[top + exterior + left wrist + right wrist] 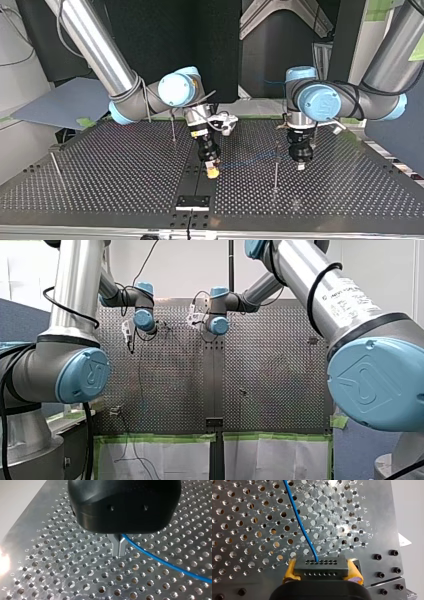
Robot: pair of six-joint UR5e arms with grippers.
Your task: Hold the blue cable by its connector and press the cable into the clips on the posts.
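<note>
The connector (321,568), a dark block with rows of holes, sits clamped between the yellow pads (290,570) of my right gripper (322,568). The blue cable (298,517) leaves its face and runs ahead over the table (242,530). In the left wrist view my left gripper (119,547) has its metal fingers (115,545) closed on the cable, which trails off to one side above the holes. In the top view the cable stretches between both grippers and crosses a thin post (275,167); I cannot tell whether it touches the post. My left gripper points straight down at the table, my right one down with a slight tilt, both low.
</note>
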